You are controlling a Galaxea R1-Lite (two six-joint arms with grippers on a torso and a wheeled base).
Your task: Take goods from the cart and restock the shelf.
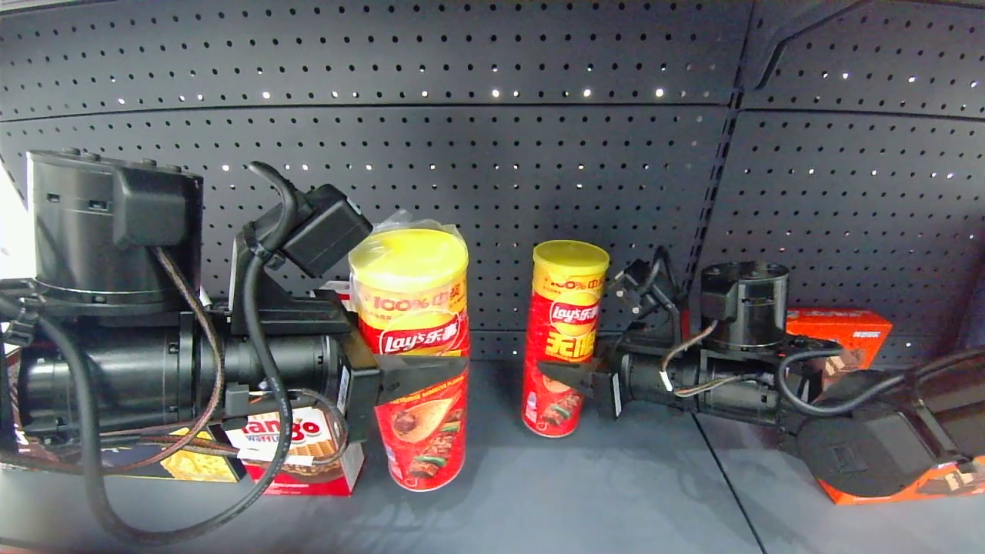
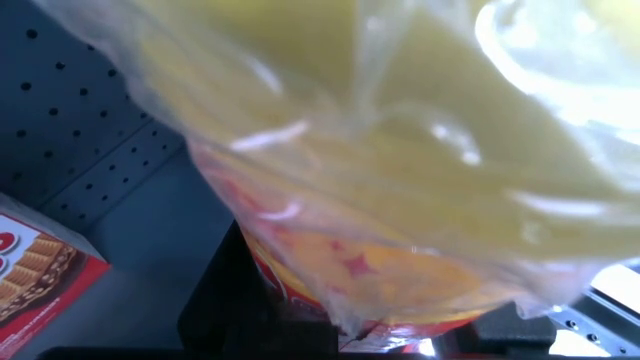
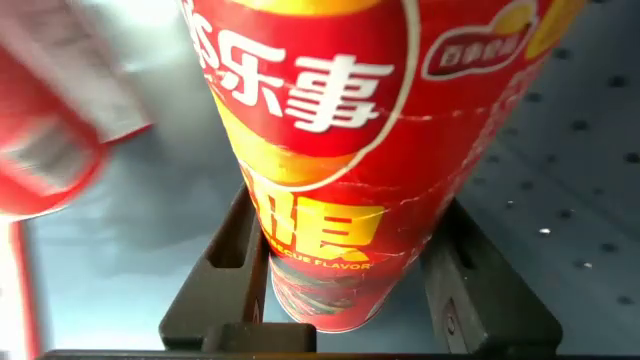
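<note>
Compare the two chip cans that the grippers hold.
The left chip can has loose clear film over its yellow lid; the right chip can has a bare lid. The left chip can is nearer the shelf front, the right farther back. Both: red, upright, gripped.

The left gripper (image 1: 422,375) is clamping a yellow-lidded red chip can (image 1: 415,308) at a grey shelf (image 1: 585,492). Right of that can, the right gripper (image 1: 568,377) is gripping a second chip can (image 1: 568,323); just left of it a wafer box (image 1: 308,454) is lying, and far to its right an orange box (image 1: 843,331).
</note>
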